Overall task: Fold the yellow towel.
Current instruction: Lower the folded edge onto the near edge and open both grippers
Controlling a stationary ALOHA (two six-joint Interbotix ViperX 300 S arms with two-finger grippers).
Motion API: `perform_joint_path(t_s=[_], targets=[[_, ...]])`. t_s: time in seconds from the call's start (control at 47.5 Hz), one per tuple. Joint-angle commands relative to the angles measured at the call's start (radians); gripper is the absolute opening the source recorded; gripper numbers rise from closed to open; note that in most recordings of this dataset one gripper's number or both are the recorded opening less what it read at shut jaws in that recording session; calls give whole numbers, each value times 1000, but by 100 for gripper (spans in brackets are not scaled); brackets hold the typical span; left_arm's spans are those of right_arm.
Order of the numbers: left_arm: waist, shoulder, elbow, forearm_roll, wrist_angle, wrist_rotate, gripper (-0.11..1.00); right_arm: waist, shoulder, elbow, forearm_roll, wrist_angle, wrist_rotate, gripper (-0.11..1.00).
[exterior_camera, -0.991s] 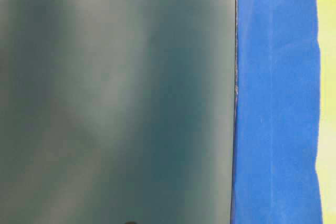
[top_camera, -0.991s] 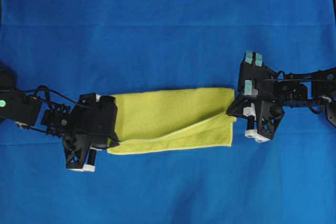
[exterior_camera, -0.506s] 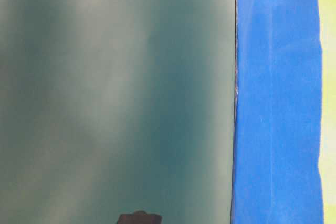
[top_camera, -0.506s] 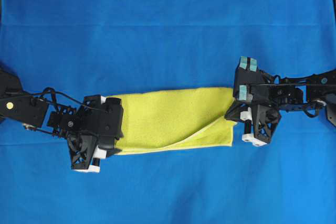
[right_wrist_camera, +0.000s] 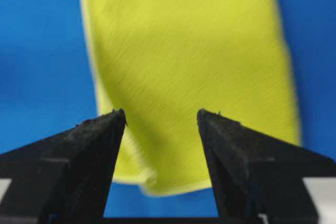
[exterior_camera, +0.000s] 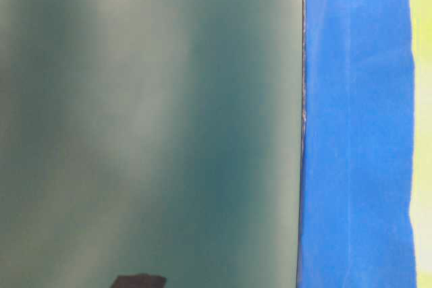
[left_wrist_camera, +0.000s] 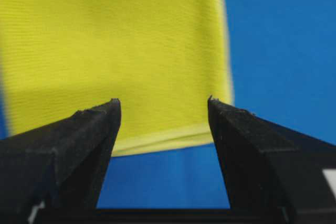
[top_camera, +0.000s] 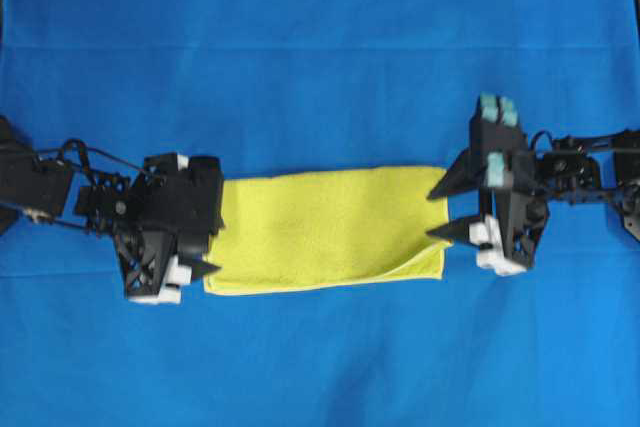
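Since a second ago both my tools have let go of the yellow towel [top_camera: 330, 230] and spread their jaws, and the loose flap that stood raised toward its right end has settled almost flat.

On the left, my left tool [top_camera: 205, 252] sits at the towel's left short edge with its jaws parted and nothing between them; in its wrist view the tips frame the hem over the blue cloth [top_camera: 320, 47] that covers the surface. The risk here is my own tip: the lower one lies right at the near-left corner, so pulling away low could snag the fuzzy pile and drag the top layer off the one beneath.

The towel lies as a long folded strip across the middle of the surface, somewhat nearer the front edge, long sides running left to right. Its layers look roughly matched on the left, less so on the right.

On the right, my right tool [top_camera: 442, 215] stands wide open, empty, tips touching or just over the right short edge; I cannot tell which. The near-right corner shows a lower layer peeking out, so a second fold made now would likely lock in that mismatch. A careless regrasp could also pinch only one layer and peel the fold open.
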Motion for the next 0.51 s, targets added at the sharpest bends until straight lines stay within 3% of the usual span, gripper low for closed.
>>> perform_joint_path(t_s=[0.0, 0.19, 0.485], targets=[[49, -21, -3, 0, -2, 15, 64, -67, -15, 0, -12, -2, -2, 61], [133, -2, -3, 0, -8, 48, 64, -172, 46, 9, -20, 17, -2, 61], [202, 132, 38, 0, -160, 83, 64, -196, 189, -3, -21, -25, -3, 60]])
